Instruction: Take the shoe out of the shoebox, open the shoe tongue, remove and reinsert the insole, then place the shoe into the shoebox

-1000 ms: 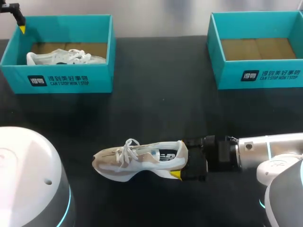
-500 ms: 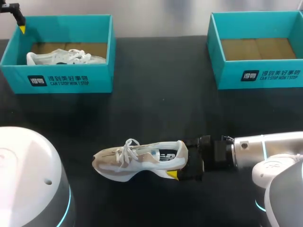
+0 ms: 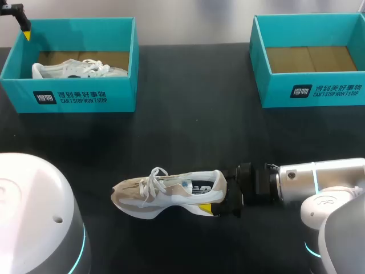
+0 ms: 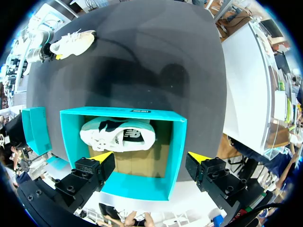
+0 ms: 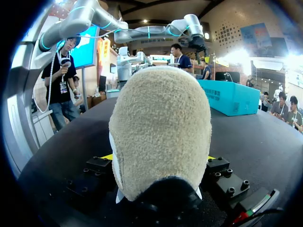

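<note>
Head view: right gripper (image 3: 221, 193) tight on shoe (image 3: 165, 194) heel; left wrist view: left gripper (image 4: 151, 156) spread above shoebox (image 4: 179, 151).

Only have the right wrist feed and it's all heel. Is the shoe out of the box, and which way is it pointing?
Observer: Out. The shoe sits on the table, toe toward the left arm's side, with the right claw at its heel.
Operator: Right shoebox empty?
Observer: Yes, the right shoebox shows only its cardboard floor.
Operator: Left arm?
Observer: The left claw is open above the left shoebox, the one with a second shoe in it.
</note>
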Robot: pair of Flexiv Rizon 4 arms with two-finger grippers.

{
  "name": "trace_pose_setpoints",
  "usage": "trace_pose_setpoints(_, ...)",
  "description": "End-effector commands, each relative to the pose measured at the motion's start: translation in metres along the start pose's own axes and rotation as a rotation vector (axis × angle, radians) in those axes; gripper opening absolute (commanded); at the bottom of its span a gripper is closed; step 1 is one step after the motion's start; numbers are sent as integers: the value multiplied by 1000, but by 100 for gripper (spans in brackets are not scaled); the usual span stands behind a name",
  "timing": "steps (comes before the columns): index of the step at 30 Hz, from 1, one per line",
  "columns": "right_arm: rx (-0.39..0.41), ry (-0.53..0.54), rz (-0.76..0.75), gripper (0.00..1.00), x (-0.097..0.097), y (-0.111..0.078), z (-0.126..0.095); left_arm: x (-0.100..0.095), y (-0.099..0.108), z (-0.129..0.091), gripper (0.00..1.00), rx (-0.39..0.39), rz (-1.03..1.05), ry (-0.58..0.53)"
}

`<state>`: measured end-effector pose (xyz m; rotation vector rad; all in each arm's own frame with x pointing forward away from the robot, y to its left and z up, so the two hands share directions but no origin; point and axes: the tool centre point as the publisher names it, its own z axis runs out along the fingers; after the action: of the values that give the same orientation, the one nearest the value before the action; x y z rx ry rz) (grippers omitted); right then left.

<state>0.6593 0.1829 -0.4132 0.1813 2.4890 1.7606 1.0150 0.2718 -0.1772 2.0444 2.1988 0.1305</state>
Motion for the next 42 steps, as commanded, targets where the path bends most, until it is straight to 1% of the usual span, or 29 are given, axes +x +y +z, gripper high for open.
trace_pose_setpoints(1,9,1,3,0,-1,0,3,0,-1,-1,100,-2,0,1)
trace_pose_setpoints(25,6,5,4,0,0,-1,3,0,-1,-1,100,-2,0,1)
trace_pose_setpoints(26,6,5,4,0,0,-1,3,-2,-5,-2,100,3,-1,-13)
trace_pose_setpoints(29,6,5,4,0,0,-1,3,-7,-25,-8,100,1,-89,3)
trace_pose_setpoints(30,6,5,4,0,0,-1,3,-10,-32,-11,100,8,-145,18)
trace_pose_setpoints(31,6,5,4,0,0,-1,3,-13,-40,-13,100,29,-182,24)
trace_pose_setpoints(32,6,5,4,0,0,-1,3,-16,-47,-15,100,48,-261,41)
trace_pose_setpoints(33,6,5,4,0,0,-1,3,-19,-52,-16,100,85,-326,55)
trace_pose_setpoints(34,6,5,4,0,0,-1,3,-22,-59,-18,100,92,-380,57)
trace_pose_setpoints(35,6,5,4,0,0,-1,3,-25,-64,-20,100,81,-438,72)
trace_pose_setpoints(36,6,5,4,0,0,-1,3,-27,-69,-22,100,106,-479,62)
trace_pose_setpoints(37,6,5,4,0,0,-1,3,-30,-74,-25,100,109,-511,54)
trace_pose_setpoints(38,6,5,4,0,0,-1,3,-32,-79,-27,100,95,-548,52)
trace_pose_setpoints(42,6,5,4,0,0,-1,3,-32,-79,-27,100,95,-548,52)
